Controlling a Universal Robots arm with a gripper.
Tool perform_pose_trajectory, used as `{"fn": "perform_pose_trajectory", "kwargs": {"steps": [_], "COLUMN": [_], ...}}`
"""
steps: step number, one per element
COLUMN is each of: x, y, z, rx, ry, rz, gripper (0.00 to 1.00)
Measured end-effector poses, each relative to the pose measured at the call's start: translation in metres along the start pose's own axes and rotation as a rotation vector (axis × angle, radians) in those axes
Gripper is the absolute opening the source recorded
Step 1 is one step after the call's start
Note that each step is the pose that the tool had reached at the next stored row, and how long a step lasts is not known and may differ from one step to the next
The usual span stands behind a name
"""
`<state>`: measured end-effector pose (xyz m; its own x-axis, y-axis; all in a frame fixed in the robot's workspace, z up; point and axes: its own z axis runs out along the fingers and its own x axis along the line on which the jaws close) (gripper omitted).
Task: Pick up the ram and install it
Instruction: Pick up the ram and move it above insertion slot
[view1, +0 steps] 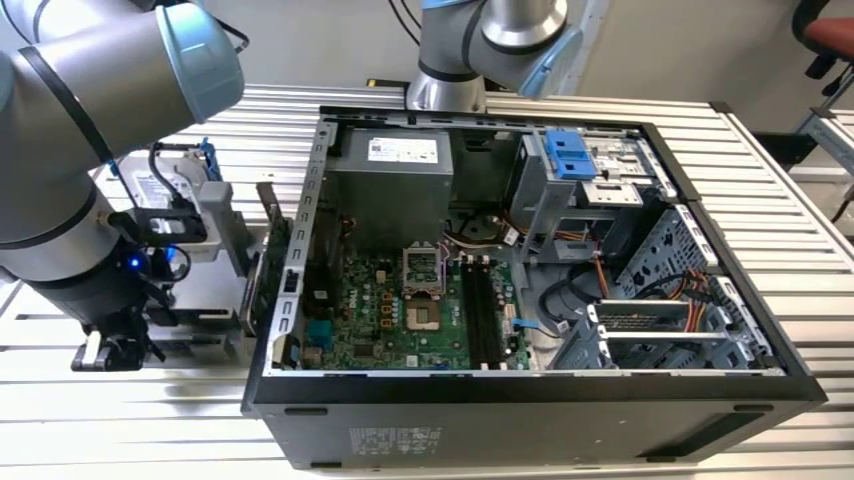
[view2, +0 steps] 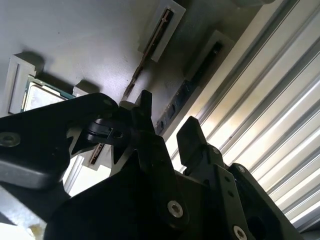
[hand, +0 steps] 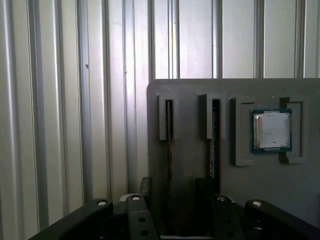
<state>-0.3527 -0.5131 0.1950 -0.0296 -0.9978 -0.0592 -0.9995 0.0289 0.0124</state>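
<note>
1. Ribbed aluminium table (view1: 801, 190) carries the whole job. An open computer case (view1: 534, 390) sits in the middle. At the exterior view's left of it lies a grey parts tray (hand: 190, 160), with the arm bent down over it.
2. The step in hand is the pick-up, and it is not yet made. The gripper (view2: 167, 117) hangs low over the tray with its jaws apart and the ram between them.
3. The ram (hand: 168, 160) stands on edge in the tray slot nearest the tray's edge. In both wrist views it seems to lie between the two fingers. Shadow hides whether either finger touches it; probably neither does.
4. By my reckoning, a clean grip calls for the jaws square on the stick's flat faces and low enough to hold firmly. The pull then needs to come straight out of the slot, since any tilt could bind it.
5. Just beside it, a second stick (hand: 214, 150) stands in its own slot, close enough to be nudged. A processor (hand: 271, 130) rests in a pocket farther along the tray.
6. The memory slots (view1: 478, 310) lie down inside the case, well apart from the tray. The case's side wall stands between them.
</note>
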Motion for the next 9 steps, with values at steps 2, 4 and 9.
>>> {"fn": "perform_pose_trajectory", "kwargs": {"steps": [2, 4, 9], "x": [0.0000, 0.0000, 0.0010], "y": [0.0000, 0.0000, -0.0002], "z": [0.0000, 0.0000, 0.0001], "rx": [-0.0001, -0.0001, -0.0001], "ry": [0.0000, 0.0000, -0.0002], "rz": [0.000, 0.000, 0.000], "gripper": [1.00, 1.00, 1.00]}}
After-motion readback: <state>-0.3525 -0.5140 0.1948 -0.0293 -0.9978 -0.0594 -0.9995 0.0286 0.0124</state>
